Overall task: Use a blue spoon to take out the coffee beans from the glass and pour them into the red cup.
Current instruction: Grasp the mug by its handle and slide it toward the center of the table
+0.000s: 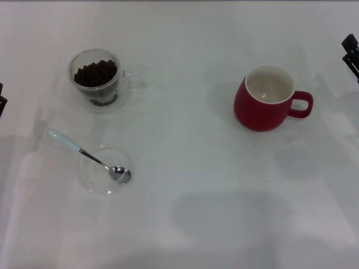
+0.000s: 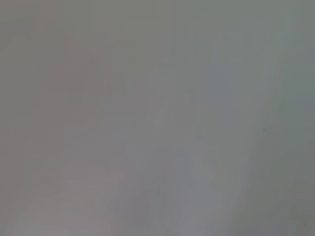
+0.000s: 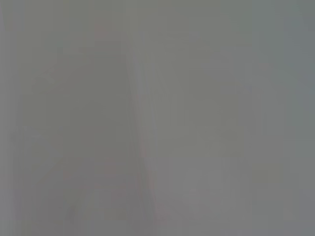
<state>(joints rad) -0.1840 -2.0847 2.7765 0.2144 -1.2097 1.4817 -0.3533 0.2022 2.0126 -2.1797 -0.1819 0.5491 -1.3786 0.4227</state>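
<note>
Opening step: nothing grasped. The blue spoon (image 1: 87,154) lies untouched, bowl in a clear saucer (image 1: 104,171) just nearer than the glass (image 1: 96,78) of coffee beans (image 1: 95,72), handle slanting away leftward. The red cup (image 1: 268,98) stands well right. Left claw (image 1: 2,100) and right claw (image 1: 351,55) sit at opposite tabletop (image 1: 185,185) edges; both are open. Next: grasp the handle.

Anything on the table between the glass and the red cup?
No. In the head view, only bare white table separates the glass and the red cup.
</note>
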